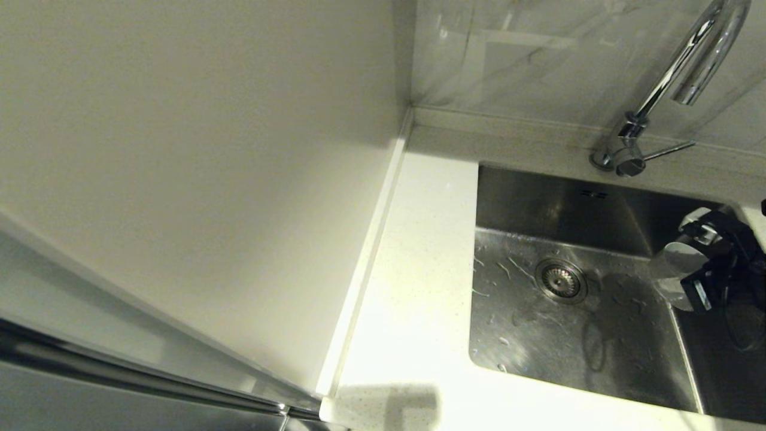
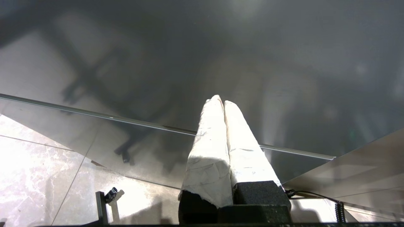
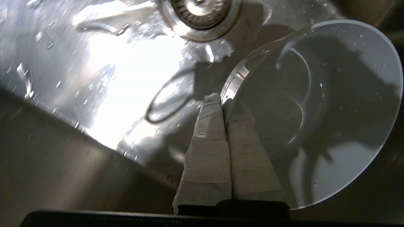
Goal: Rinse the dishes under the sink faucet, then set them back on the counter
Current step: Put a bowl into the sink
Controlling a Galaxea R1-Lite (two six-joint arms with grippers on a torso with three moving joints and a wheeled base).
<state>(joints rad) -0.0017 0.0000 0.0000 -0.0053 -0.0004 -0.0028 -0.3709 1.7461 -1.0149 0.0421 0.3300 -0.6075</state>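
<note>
One dish shows in the head view: a pale bowl [image 1: 673, 266] held by the right pincer [image 1: 688, 281] over the right side of the sink [image 1: 538, 335], the drain strainer [image 1: 561, 280] off to the pincer's left, the faucet [image 1: 670, 78] behind above. Left wrist view: the left pincer [image 2: 223, 102] hangs closed and empty above a tiled floor [image 2: 31, 176]. Right wrist view: the right pincer [image 3: 222, 101] is clamped on the wet bowl's [image 3: 331, 126] rim, strainer [image 3: 200, 12] beyond its tips.

Both the left gripper [image 2: 223, 102] and the right gripper [image 3: 221, 101] have long tapered fingers wrapped in creased white tape on black mounts.
</note>
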